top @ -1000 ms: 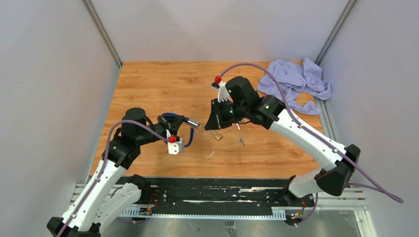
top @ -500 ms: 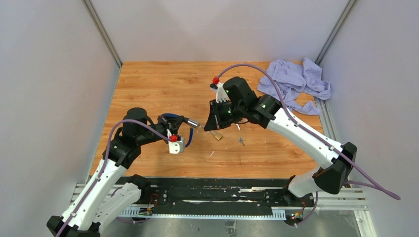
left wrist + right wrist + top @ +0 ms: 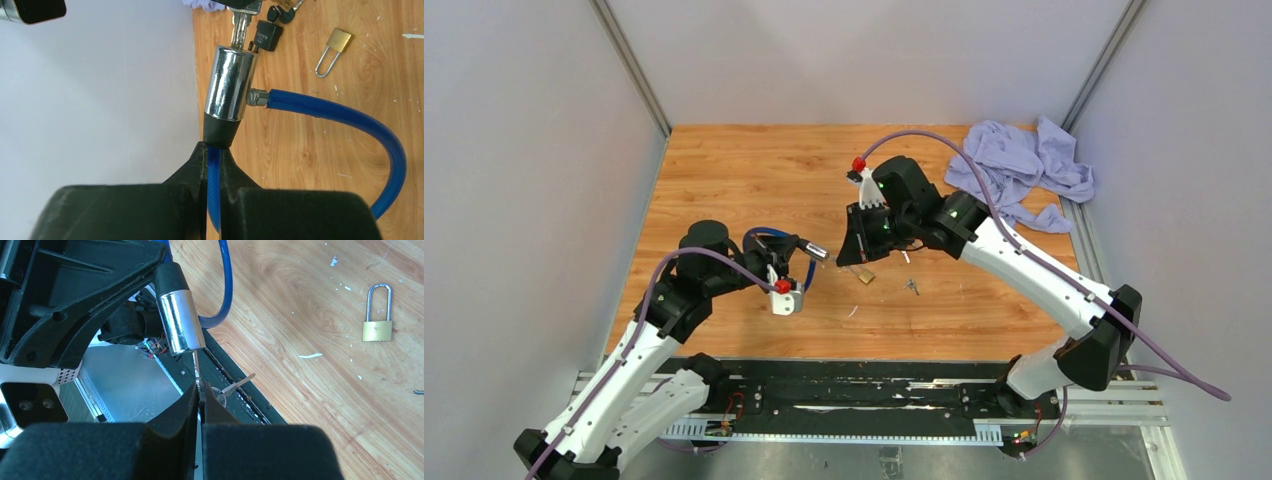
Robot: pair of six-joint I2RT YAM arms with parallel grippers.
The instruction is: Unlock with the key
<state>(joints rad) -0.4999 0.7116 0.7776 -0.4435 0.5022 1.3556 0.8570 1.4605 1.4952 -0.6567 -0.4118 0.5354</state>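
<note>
A blue cable lock (image 3: 350, 125) ends in a chrome cylinder (image 3: 231, 82). My left gripper (image 3: 214, 147) is shut on the blue cable just below the cylinder's black collar and holds it above the table. The key (image 3: 196, 367) sits with its blade in the cylinder's (image 3: 181, 322) end. My right gripper (image 3: 201, 392) is shut on the key's head, which is hidden between the pads. From above, both grippers meet at the table's middle, the left gripper (image 3: 799, 246) facing the right gripper (image 3: 848, 255).
A small brass padlock (image 3: 862, 272) lies on the wooden table (image 3: 724, 170) just under the right gripper, with loose small keys (image 3: 911, 287) to its right. A crumpled lilac cloth (image 3: 1022, 170) fills the back right corner. Grey walls close in three sides.
The right arm has edged slightly left toward the cylinder and the left wrist has shifted a little right and down. Both grips are unchanged.
</note>
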